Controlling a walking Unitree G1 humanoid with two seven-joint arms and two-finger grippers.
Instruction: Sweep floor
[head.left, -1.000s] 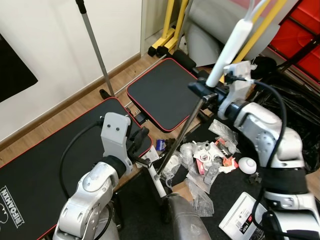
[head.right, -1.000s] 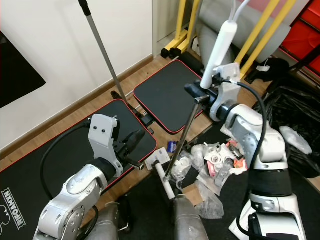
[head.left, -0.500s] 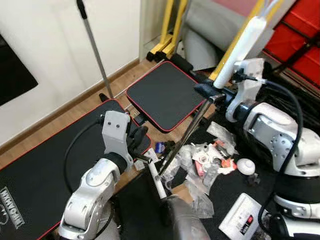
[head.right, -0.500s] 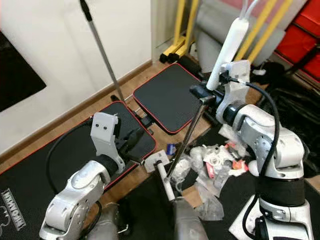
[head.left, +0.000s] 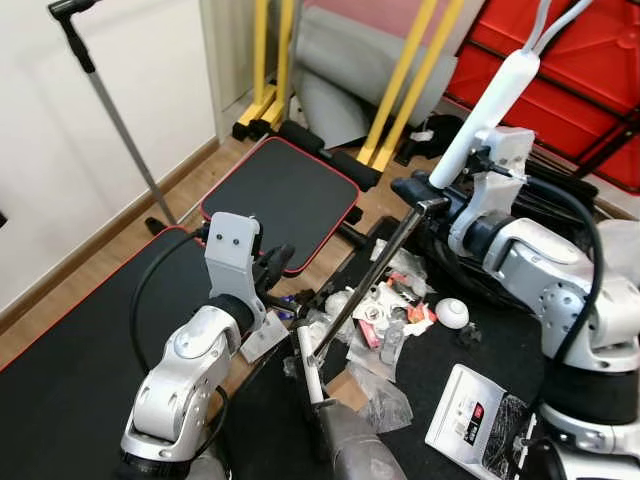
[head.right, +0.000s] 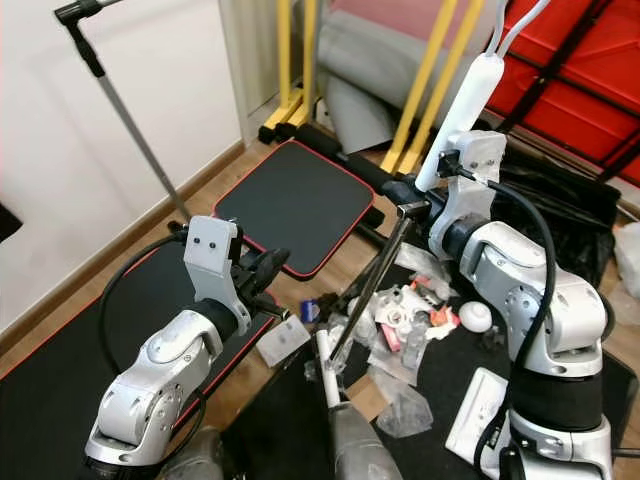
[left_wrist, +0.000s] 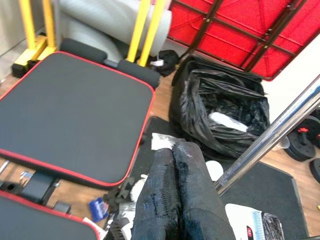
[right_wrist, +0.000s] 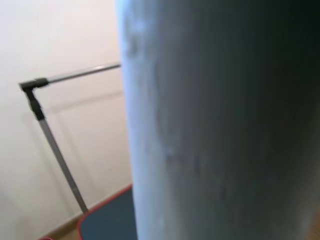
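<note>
I am gripping the broom with my right gripper, fingers clamped around the metal shaft just below its white handle. The shaft is slanting down to the floor beside the litter pile, which is lying across the dark mat's edge. My left gripper is hovering near the lower shaft, fingers pressed together and carrying nothing. I judge the sweeping stroke is under way; next I need to drag the head through the scraps, gathering them together.
</note>
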